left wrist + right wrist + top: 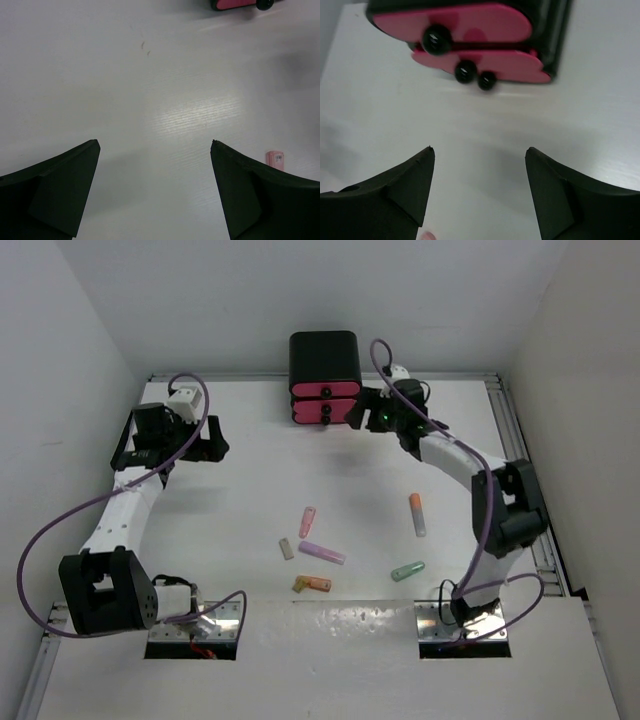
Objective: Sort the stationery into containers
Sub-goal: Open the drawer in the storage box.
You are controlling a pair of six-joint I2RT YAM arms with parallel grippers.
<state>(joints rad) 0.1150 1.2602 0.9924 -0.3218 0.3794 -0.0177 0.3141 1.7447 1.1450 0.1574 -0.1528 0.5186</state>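
Six sticks lie on the white table in the top view: pink [307, 522], beige [287, 548], purple [322, 553], orange [311, 584], green [407, 571] and orange-white [417, 514]. The black box [325, 360] at the back holds two stacked pink drawers [325, 400] with dark knobs. My right gripper [358, 412] is open and empty just right of the drawer fronts. In the right wrist view it [480, 149] faces the drawers [470, 25] and knobs [436, 40]. My left gripper [215, 445] is open and empty at the far left [155, 145]. The pink stick's end [274, 158] shows beside the left gripper's right finger.
White walls enclose the table on the left, back and right. A metal rail [520, 460] runs along the right edge. Purple cables [60, 530] loop off both arms. Four of the sticks lie together at the near middle, between the arm bases.
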